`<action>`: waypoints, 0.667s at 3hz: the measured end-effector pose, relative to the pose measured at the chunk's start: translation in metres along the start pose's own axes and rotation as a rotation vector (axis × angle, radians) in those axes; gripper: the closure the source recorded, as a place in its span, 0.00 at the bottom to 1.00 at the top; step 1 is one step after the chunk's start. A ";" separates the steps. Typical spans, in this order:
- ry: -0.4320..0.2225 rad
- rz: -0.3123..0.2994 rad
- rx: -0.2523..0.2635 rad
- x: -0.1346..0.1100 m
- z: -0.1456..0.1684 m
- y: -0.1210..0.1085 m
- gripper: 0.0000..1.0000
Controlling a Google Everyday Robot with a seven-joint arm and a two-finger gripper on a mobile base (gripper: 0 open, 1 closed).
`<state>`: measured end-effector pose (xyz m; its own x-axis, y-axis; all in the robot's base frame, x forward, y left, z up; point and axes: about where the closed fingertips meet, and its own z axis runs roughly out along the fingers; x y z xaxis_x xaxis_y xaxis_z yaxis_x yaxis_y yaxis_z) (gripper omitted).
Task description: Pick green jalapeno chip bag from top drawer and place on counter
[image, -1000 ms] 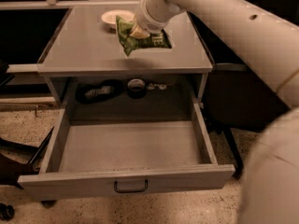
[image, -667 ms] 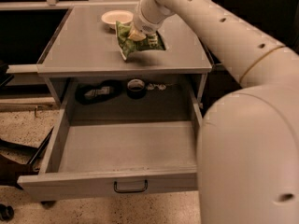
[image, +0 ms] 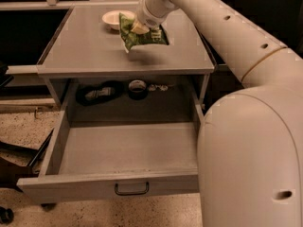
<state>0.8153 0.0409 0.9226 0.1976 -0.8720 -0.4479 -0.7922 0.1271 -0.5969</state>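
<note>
The green jalapeno chip bag (image: 138, 36) is crinkled, with white edges, and hangs just above the counter (image: 85, 46) near its back middle. My gripper (image: 139, 28) is opening on the bag's top, at the end of the white arm that reaches in from the right. The bag's lower corner is close to or touching the counter; I cannot tell which. The top drawer (image: 128, 148) is pulled fully open below, its inside bare, with a dark wire handle (image: 131, 189) on its front panel.
A pale shallow bowl (image: 113, 19) sits on the counter just behind the bag. Inside the cabinet behind the drawer lie a black strap-like item (image: 97, 93), a dark tape roll (image: 138, 88) and small bits. My white arm body (image: 251, 160) fills the right foreground.
The gripper with the bag has shifted slightly lower over the counter. The arm's bulk has swung further into the right foreground, covering the drawer's right end.
</note>
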 end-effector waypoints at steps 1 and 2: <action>0.000 0.000 0.000 0.000 0.000 0.000 0.35; 0.000 0.000 0.000 0.000 0.000 0.000 0.12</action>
<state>0.8153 0.0410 0.9224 0.1976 -0.8720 -0.4479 -0.7923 0.1270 -0.5968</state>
